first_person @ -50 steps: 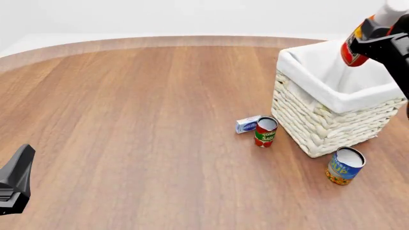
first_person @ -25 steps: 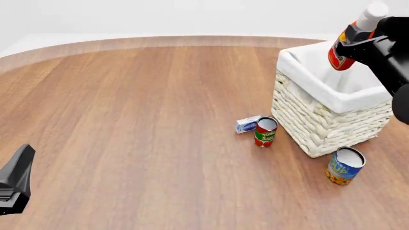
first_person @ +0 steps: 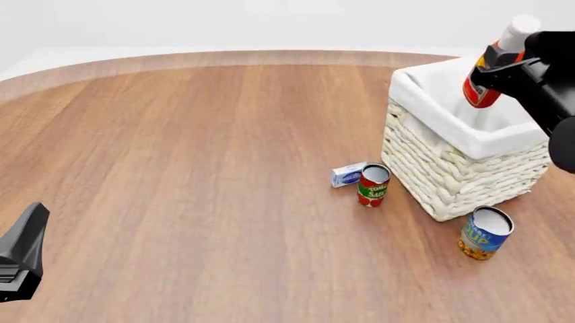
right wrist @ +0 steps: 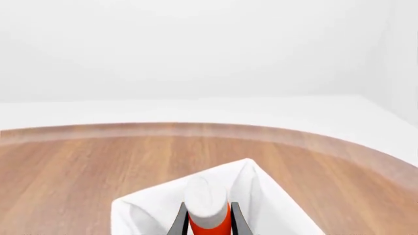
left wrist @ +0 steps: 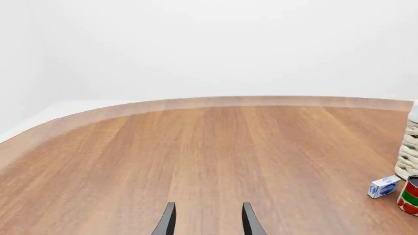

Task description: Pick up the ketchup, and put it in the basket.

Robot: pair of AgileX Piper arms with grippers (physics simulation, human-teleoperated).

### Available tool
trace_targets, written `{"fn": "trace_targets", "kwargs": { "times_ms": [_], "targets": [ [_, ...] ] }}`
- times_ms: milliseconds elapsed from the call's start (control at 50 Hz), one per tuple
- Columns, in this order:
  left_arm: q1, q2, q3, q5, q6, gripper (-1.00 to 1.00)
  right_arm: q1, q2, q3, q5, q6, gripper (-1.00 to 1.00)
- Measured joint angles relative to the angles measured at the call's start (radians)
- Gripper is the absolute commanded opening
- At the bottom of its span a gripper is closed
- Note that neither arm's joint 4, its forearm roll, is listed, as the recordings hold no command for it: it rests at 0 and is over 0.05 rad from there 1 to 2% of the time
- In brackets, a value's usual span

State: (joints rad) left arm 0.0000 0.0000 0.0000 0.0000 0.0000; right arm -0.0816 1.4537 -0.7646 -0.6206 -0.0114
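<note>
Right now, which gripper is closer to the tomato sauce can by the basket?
Right. The right gripper holds the ketchup above the basket, just beyond the tomato sauce can. The left gripper sits far across the table at its near left edge.

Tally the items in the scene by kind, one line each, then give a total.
Cans: 2, tomato sauce can and blue-and-yellow can
Bottles: 1, ketchup held in the right gripper
Boxes: 1, small blue-and-white box
Baskets: 1, basket
Total: 5
</note>
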Motion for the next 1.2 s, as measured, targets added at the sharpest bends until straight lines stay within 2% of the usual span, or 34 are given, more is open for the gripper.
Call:
{"fn": "trace_targets", "kwargs": {
  "times_ms": [1200],
  "targets": [
    [0.000, 0.000, 0.000, 0.000, 0.000, 1.00, -0.004, 0.122, -0.071, 0.060, -0.037, -1.00]
  ]
}}
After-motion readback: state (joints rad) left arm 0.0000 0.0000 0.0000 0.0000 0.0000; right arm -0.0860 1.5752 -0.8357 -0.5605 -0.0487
